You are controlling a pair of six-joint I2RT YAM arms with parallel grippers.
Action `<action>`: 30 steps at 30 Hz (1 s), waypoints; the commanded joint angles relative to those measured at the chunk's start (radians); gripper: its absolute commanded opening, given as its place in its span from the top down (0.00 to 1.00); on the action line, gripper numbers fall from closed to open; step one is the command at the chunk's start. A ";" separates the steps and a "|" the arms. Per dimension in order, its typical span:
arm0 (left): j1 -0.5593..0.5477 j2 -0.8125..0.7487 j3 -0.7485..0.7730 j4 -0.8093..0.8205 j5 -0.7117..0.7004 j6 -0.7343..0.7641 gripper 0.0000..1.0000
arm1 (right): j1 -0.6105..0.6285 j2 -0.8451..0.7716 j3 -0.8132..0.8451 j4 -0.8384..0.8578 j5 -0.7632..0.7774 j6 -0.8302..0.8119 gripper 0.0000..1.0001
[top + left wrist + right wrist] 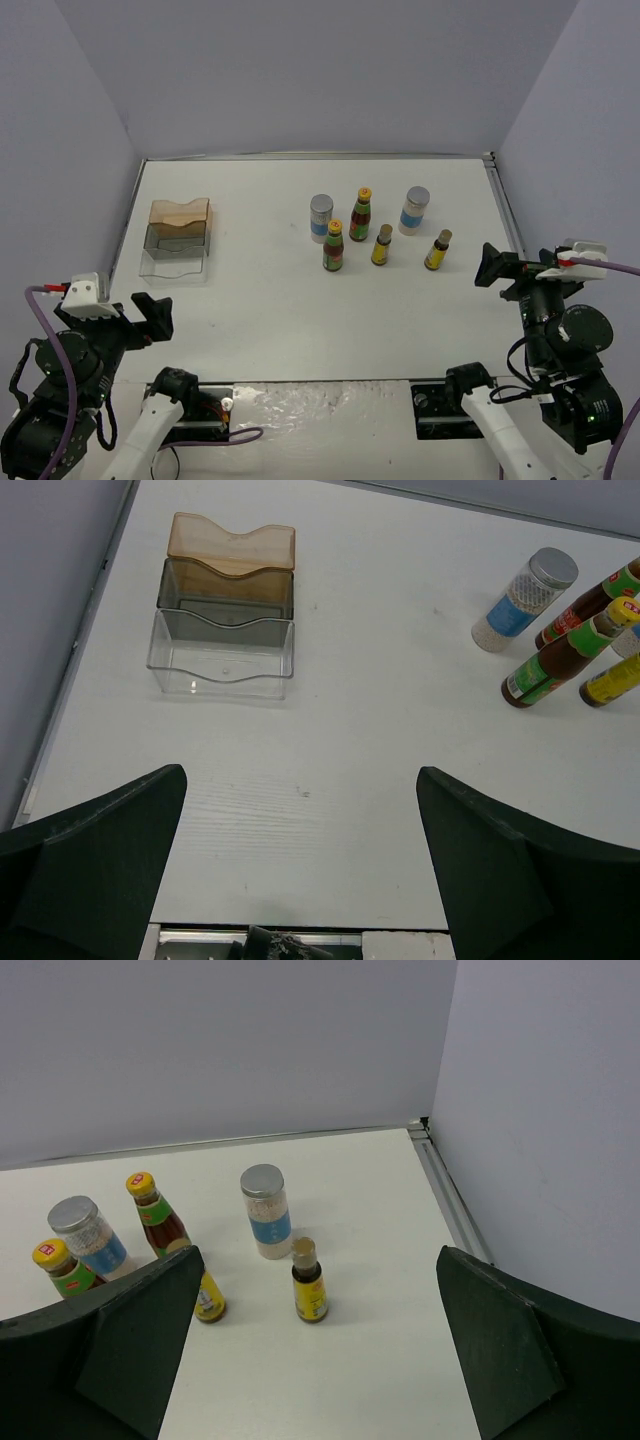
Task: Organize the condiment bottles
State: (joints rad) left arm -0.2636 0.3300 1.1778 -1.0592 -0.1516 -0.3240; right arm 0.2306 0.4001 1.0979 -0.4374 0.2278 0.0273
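Note:
The condiment bottles stand upright in a loose cluster right of the table's centre. Two silver-lidded jars [321,217] [414,210] are at the back, two dark orange-capped bottles [361,214] [333,246] between them, and two tiny yellow bottles [382,245] [437,250] in front. My left gripper [152,318] [300,772] hangs open and empty over the near left of the table, far from them. My right gripper [490,266] [320,1252] is open and empty, raised just right of the cluster, with one yellow bottle [308,1282] and a jar [265,1210] ahead of it.
A clear plastic tray [178,240] [225,620] with an amber back section sits at the left, ahead of my left gripper. Walls close in the table on the left, back and right. A metal rail [450,1200] runs along the right edge.

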 commanded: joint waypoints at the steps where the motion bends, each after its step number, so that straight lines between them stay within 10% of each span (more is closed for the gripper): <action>1: -0.005 0.083 0.008 0.049 0.065 -0.011 0.03 | 0.003 0.057 0.001 0.092 -0.018 0.029 0.00; 14: -0.047 0.470 -0.133 0.541 0.358 -0.225 0.03 | 0.003 0.173 0.008 0.147 -0.127 0.128 0.00; 30: -0.634 1.063 0.059 1.040 -0.173 -0.014 0.03 | 0.020 0.143 -0.041 0.151 -0.216 0.154 0.00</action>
State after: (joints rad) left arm -0.8284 1.3210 1.1575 -0.2374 -0.1608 -0.4197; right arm 0.2375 0.5519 1.0508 -0.3716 0.0540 0.1584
